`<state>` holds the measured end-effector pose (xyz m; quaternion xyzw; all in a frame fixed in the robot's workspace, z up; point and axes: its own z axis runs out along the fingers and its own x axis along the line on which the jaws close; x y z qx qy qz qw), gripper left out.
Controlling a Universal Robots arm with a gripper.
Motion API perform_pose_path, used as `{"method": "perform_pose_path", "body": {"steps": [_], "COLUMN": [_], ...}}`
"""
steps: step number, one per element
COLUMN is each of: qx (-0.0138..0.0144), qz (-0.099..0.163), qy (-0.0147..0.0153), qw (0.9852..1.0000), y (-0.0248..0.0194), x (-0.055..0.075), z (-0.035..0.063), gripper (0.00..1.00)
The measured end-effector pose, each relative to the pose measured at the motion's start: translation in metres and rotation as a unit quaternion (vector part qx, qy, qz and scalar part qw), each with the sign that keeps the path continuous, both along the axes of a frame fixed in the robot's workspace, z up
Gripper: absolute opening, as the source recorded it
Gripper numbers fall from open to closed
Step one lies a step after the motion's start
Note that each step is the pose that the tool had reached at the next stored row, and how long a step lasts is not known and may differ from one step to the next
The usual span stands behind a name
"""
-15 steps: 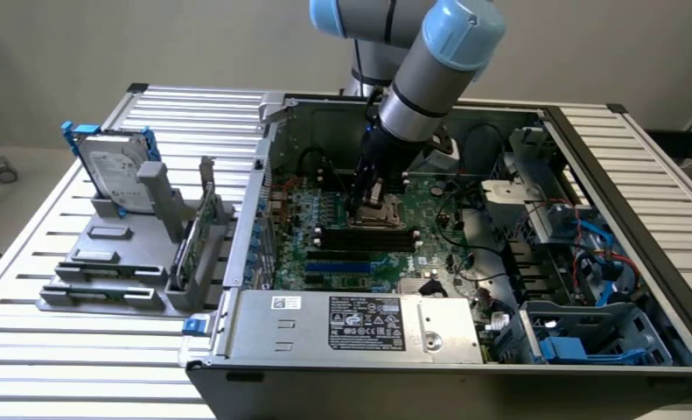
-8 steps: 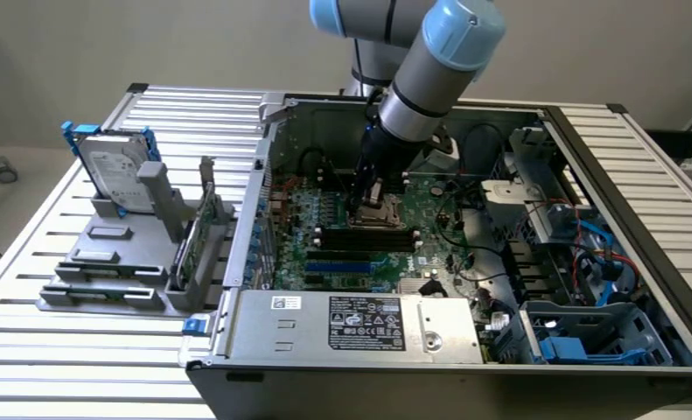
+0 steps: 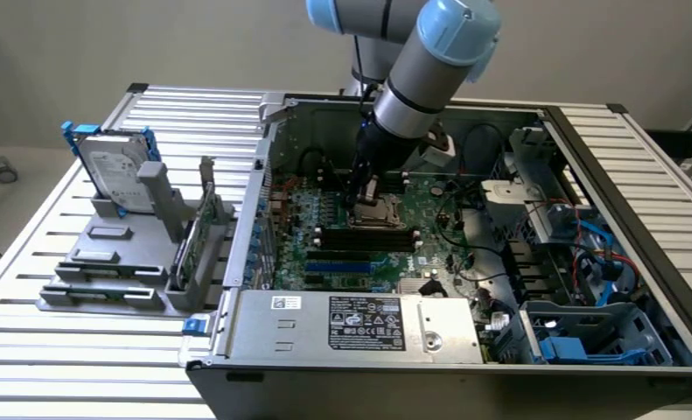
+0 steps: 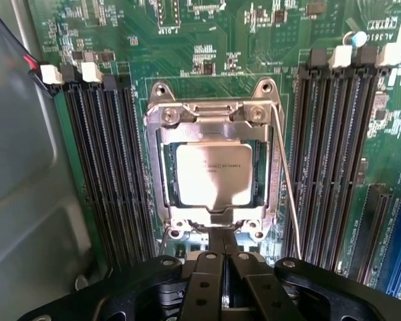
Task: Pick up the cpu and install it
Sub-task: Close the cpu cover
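Fingers [image 4: 209,267] are pressed together w/ nothing between them: the gripper [image 4: 222,234] is clenched empty, tips just at the edge of the socket frame [image 4: 214,115]. Touching it or not, can't tell. The cpu [image 4: 212,175] lies flat inside that frame, metal top up, apart from the tips. In the exterior view the gripper [image 3: 361,199] hangs just above frame centre, over the cpu [image 3: 380,213] on the green board [image 3: 433,223].

Risks, as I judge them: closed tips this near the frame could scrape or shove it if they go lower. A sideways move could snag the thin wire lever [image 4: 285,180] beside the socket & bend it. Can't tell if the chip is fully seated; a push on a skewed chip could damage the socket.

Room: black memory slots [image 4: 110,174] flank the socket on both sides w/ raised edges, so sideways room is tight; straight up looks free. The grey case wall [image 4: 27,200] is near on one side. In the exterior view the case [image 3: 632,210] rim rings the board, cables [image 3: 597,262] sit centre right, and the hard drive [image 3: 118,171] stands on the table [image 3: 42,350] at left, well apart.
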<state>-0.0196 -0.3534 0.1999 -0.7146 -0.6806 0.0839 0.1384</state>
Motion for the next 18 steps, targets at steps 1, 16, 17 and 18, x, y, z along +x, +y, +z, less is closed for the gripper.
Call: {"method": "perform_pose_path", "body": {"steps": [1,16,17,18], "qx": [0.0000,0.0183,0.0184,0.0184], "qz": [0.000,-0.008,-0.010,-0.013], "qy": [0.0003,0.0087,0.0087,0.0086], "qw": [1.0000,0.9998,0.9997,0.9997], "y": [0.0000,0.0000,0.0000,0.0000], "x": [-0.001,-0.022,-0.023,-0.024], "z": [0.0000,0.0098,0.0115,0.0131], "gripper": [0.11,0.11,0.11,0.11]}}
